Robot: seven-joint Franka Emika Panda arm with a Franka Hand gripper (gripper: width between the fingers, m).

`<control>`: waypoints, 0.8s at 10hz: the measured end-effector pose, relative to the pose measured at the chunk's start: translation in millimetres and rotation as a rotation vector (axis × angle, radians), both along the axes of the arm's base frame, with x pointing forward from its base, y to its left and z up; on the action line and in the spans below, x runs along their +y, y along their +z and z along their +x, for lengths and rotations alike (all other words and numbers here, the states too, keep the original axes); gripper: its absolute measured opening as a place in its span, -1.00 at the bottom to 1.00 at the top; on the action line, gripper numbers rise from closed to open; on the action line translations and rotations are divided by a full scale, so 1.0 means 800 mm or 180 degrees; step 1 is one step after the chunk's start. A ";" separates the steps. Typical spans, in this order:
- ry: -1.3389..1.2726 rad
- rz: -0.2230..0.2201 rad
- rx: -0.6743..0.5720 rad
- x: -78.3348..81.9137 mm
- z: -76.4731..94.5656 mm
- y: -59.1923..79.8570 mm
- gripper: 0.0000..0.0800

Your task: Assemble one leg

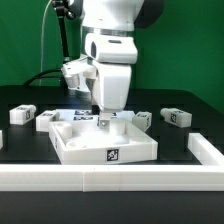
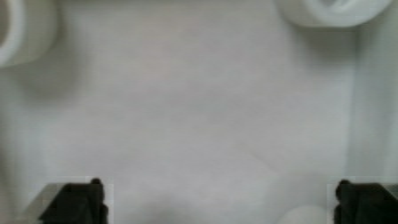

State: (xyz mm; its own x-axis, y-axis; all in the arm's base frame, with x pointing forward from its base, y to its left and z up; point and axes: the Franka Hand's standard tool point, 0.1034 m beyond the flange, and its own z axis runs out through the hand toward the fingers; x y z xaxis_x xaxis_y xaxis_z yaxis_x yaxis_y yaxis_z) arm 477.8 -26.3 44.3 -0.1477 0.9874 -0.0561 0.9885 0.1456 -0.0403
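1. The gripper (image 1: 100, 121) hangs low over the white tray (image 1: 80, 148) at the bench's centre, jaws spread wide, fingertips (image 2: 75, 200) above bare white plastic.
2. One leg (image 1: 20, 114) lies near the bench's edge at the exterior view's left, another leg (image 1: 177, 117) near the opposite edge, both apart from the tray.

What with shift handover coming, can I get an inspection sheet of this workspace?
Surface: black table, with a white rail along its front edge.
Job's things: legs at the exterior view's left and two more at its right, all loose on the table; white square part between them.
Clutter: nothing seen.
Grippers: gripper open, empty, low over the square part.
Cables: black cable behind the arm.
Surroundings: green backdrop.
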 end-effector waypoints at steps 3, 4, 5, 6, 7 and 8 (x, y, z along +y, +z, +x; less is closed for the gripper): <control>0.0138 0.0097 -0.0034 -0.026 -0.053 -0.016 0.63; 0.0105 0.0123 -0.0025 -0.032 -0.068 -0.021 0.63; 0.0116 0.0149 -0.0043 -0.034 -0.074 -0.027 0.63; 0.0085 0.0181 -0.0017 -0.036 -0.086 -0.039 0.63; 0.0070 0.0192 0.0017 -0.037 -0.090 -0.045 0.63; 0.0063 0.0195 0.0023 -0.036 -0.088 -0.047 0.63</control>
State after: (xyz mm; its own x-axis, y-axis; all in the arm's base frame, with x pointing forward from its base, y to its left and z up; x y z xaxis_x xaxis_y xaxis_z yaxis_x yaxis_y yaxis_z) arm 407.2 -55.0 6.5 -0.1675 0.9859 0.0055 0.9851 0.1676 -0.0379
